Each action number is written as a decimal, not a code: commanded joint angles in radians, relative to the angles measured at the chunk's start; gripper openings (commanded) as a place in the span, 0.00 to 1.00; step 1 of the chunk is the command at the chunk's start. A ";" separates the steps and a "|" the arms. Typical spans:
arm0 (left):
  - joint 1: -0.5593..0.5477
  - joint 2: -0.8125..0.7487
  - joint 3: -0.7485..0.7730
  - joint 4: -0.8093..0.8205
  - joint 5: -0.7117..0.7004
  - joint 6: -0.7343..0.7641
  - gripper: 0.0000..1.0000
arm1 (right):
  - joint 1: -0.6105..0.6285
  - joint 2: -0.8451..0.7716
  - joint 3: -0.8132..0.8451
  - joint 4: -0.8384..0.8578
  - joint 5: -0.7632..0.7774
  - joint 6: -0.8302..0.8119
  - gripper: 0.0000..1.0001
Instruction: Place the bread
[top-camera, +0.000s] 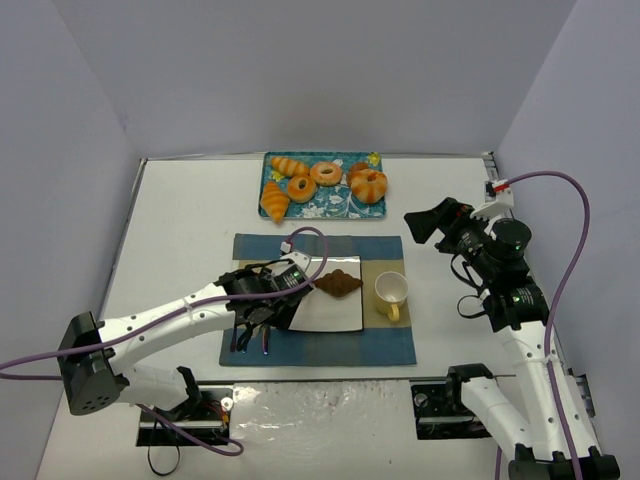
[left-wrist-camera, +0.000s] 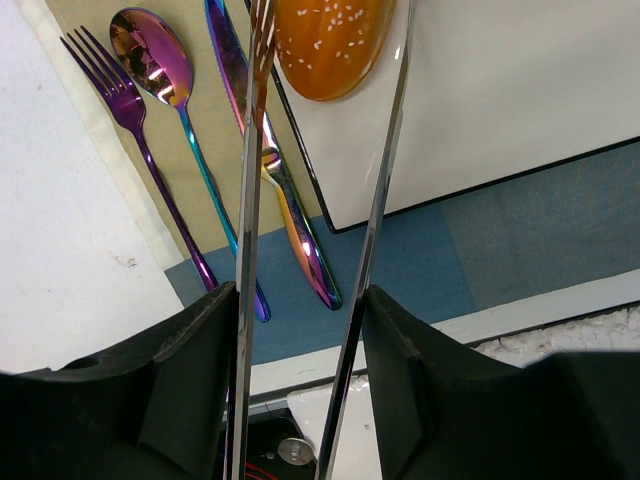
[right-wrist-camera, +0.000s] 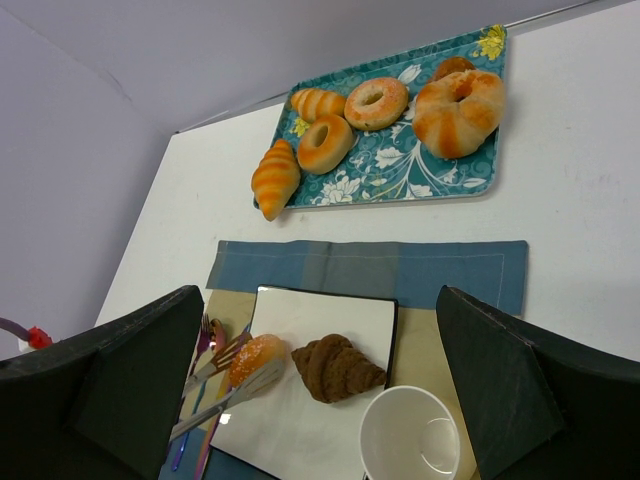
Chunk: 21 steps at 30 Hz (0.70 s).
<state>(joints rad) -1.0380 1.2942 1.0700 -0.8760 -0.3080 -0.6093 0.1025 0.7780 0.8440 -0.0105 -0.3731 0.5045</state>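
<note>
A sesame bun (left-wrist-camera: 330, 45) lies at the left edge of the white square plate (top-camera: 335, 312), beside a dark chocolate croissant (top-camera: 338, 284). My left gripper (left-wrist-camera: 300, 300) is shut on metal tongs (left-wrist-camera: 385, 150), whose two arms run up between my black fingers. The right wrist view shows the tongs' tips (right-wrist-camera: 240, 360) lying on either side of the bun (right-wrist-camera: 252, 358). In the top view my left gripper (top-camera: 262, 295) covers the bun. My right gripper (right-wrist-camera: 318, 300) hovers open and empty at the right (top-camera: 425, 228), well above the table.
A teal tray (top-camera: 325, 185) at the back holds several breads. A white cup (top-camera: 391, 292) stands right of the plate. A fork (left-wrist-camera: 120, 100), spoon (left-wrist-camera: 150, 60) and knife (left-wrist-camera: 290, 200) lie left of the plate on the blue placemat (top-camera: 320, 345).
</note>
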 joint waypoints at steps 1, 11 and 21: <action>-0.011 -0.019 0.078 0.003 -0.029 0.001 0.46 | 0.011 0.011 0.021 0.086 -0.010 0.005 1.00; -0.014 -0.048 0.165 -0.055 -0.055 0.017 0.46 | 0.017 0.017 0.032 0.086 -0.006 0.006 1.00; -0.009 -0.059 0.250 -0.093 -0.165 -0.011 0.50 | 0.020 0.018 0.033 0.089 -0.006 0.005 1.00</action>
<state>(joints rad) -1.0473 1.2754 1.2298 -0.9549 -0.3734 -0.6056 0.1131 0.7837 0.8440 -0.0101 -0.3729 0.5046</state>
